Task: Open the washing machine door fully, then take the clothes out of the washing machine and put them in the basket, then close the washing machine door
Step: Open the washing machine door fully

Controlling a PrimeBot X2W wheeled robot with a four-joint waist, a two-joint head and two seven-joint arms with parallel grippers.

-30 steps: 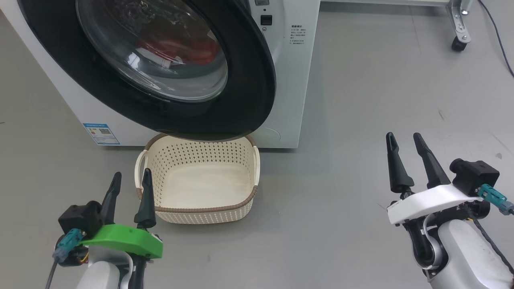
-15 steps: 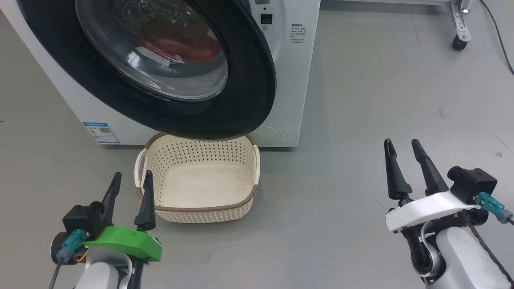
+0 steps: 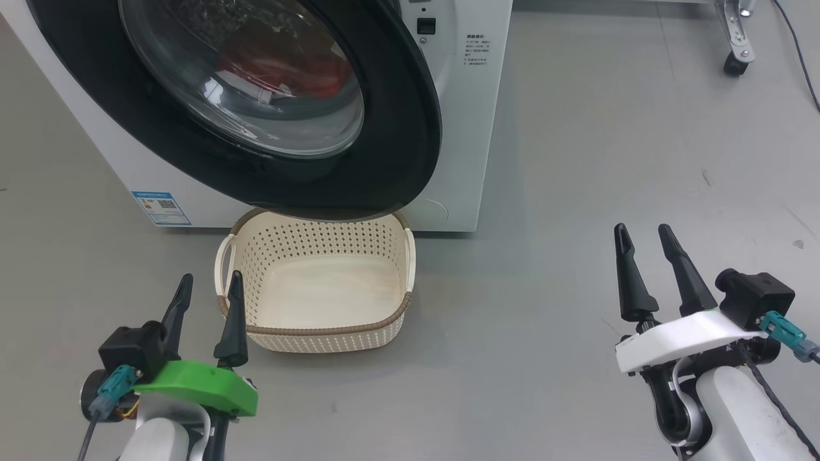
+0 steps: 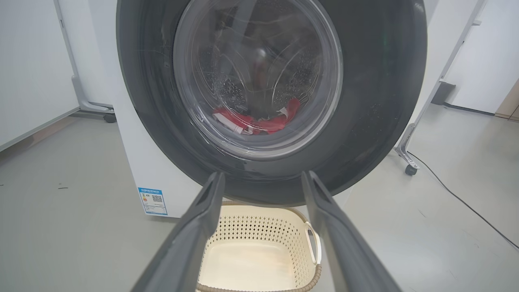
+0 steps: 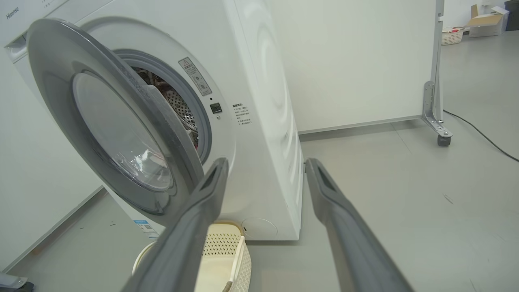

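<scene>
Clothes [image 3: 288, 67], red ones, lie inside the washing machine [image 3: 461, 128], behind the door [image 3: 400, 147], which hangs partly open over the far side of the basket [image 3: 320, 331]. The right gripper [image 3: 641, 228] has shifted a little since a moment ago; the left gripper [image 3: 211, 276] has hardly moved. Both are spread wide and hold nothing. The door looks no wider, so opening it fully comes first, I think.

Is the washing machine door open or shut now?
Partly open. In the right wrist view the door stands swung away from the machine, and the drum shows through the gap.
</scene>
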